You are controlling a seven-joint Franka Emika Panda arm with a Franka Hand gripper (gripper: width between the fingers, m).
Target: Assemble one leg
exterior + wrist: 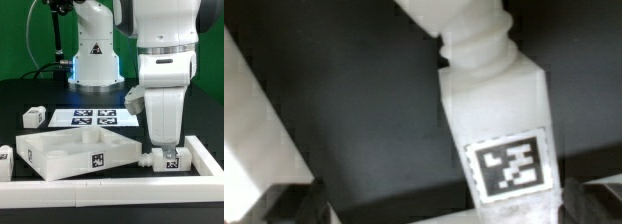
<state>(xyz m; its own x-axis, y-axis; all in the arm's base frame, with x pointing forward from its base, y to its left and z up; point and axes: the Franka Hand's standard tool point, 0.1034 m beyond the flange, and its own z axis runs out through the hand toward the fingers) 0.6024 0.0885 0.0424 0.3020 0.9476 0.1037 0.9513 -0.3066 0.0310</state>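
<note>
One leg (494, 110) is a white block-shaped post with a black-and-white square tag on its side; it lies beside the tabletop (70, 155), on the exterior view's right; the gripper (158, 143) above it stands open.

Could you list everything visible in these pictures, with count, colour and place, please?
tabletop: one, white tray-like square with a tag on its side, front of the table, toward the exterior view's left.
leg: one, white with tags, directly below the gripper, exterior view's right of the tabletop.
second leg: one, white with a tag, behind the tabletop at the exterior view's left.
marker board: one, white with black tags, flat behind the tabletop.
table: one, black surface.
white rail: one, along the table's front and right edges.
gripper: one, white, open above the leg.
</note>
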